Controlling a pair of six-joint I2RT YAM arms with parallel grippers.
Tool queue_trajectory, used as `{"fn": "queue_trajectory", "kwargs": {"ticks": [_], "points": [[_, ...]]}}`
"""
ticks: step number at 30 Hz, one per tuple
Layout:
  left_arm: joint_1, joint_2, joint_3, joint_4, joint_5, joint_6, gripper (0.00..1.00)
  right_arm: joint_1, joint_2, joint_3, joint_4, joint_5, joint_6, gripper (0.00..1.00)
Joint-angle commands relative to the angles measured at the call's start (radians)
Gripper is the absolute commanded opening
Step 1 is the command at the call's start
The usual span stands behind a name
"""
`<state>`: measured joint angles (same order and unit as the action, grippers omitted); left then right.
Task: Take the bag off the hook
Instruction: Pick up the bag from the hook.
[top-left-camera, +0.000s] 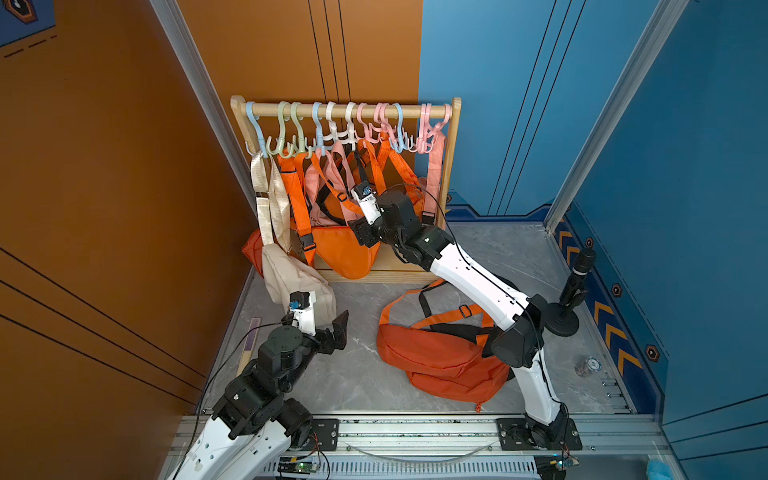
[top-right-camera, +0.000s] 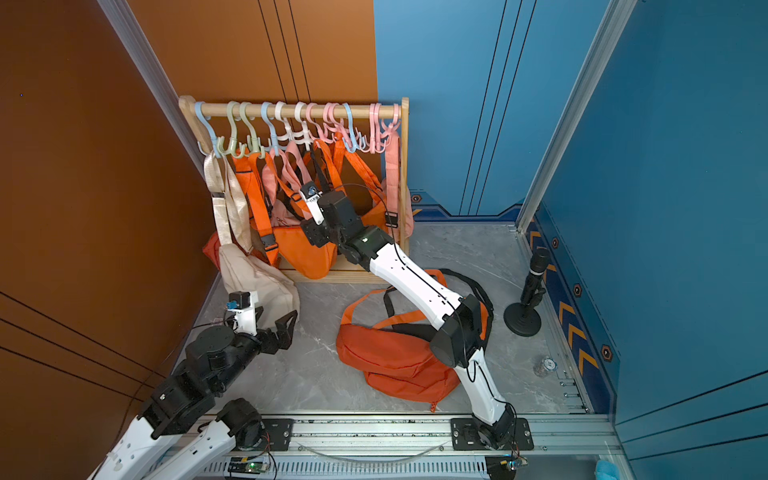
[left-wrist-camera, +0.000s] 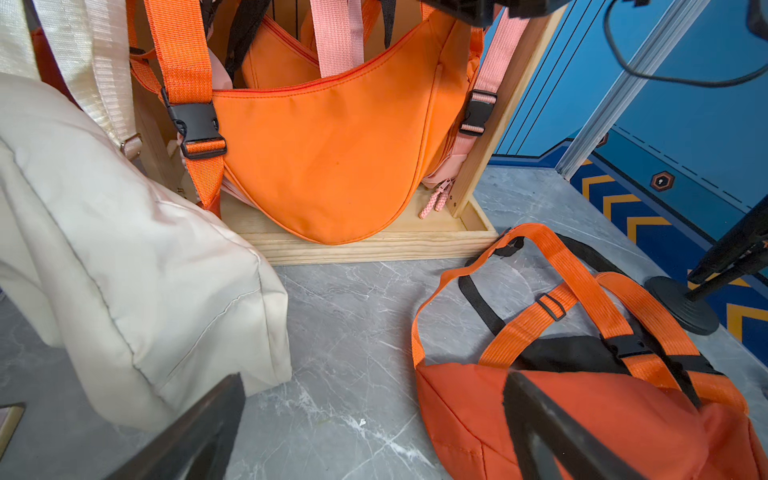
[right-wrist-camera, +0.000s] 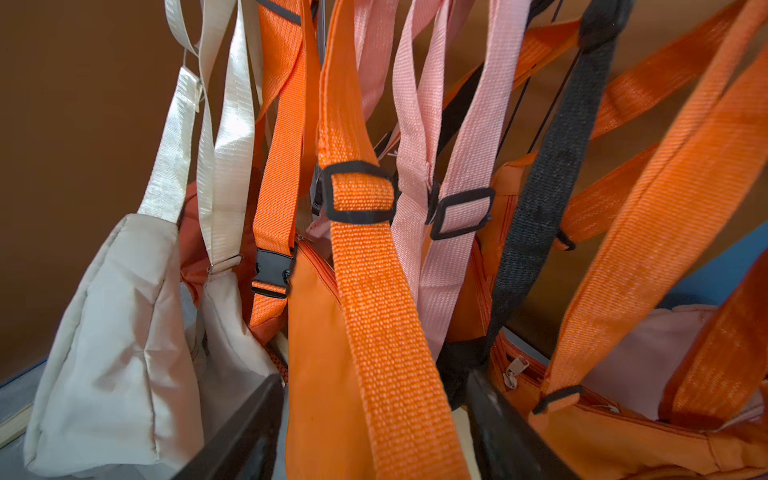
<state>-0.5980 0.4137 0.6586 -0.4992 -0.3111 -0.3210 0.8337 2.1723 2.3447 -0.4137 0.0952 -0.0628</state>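
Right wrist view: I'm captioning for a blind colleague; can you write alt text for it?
A wide orange woven strap with a black plastic slider runs between the right gripper's two open dark fingers. Beside it hang pale pink webbing straps, a black woven strap and a cream fabric bag.

A black microphone stand (top-left-camera: 575, 284) with a round base stood on the grey marble tabletop (top-left-camera: 361, 374) beside the blue wall (top-left-camera: 685, 208); a small round object (top-left-camera: 588, 366) lay near it.
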Motion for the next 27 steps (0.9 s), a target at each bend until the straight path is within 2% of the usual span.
{"fn": "queue_trajectory", "kwargs": {"ticks": [1,3,11,14,27], "points": [[0.017,-0.007,0.023,-0.021,0.003,0.026,0.98,0.009,0.029,0.068,-0.019,0.07,-0.058,0.63],[0.019,-0.003,0.023,-0.017,0.007,0.029,0.98,0.01,0.049,0.091,-0.018,0.092,-0.067,0.57],[0.045,0.027,0.032,0.003,0.027,0.042,0.98,0.0,0.057,0.107,0.01,0.132,-0.052,0.23],[0.057,0.05,0.041,0.014,0.042,0.046,0.98,-0.024,0.048,0.107,0.001,0.102,-0.011,0.0],[0.137,0.24,0.139,0.176,0.084,0.096,0.98,-0.165,-0.027,0.003,0.006,-0.003,0.134,0.0]]}}
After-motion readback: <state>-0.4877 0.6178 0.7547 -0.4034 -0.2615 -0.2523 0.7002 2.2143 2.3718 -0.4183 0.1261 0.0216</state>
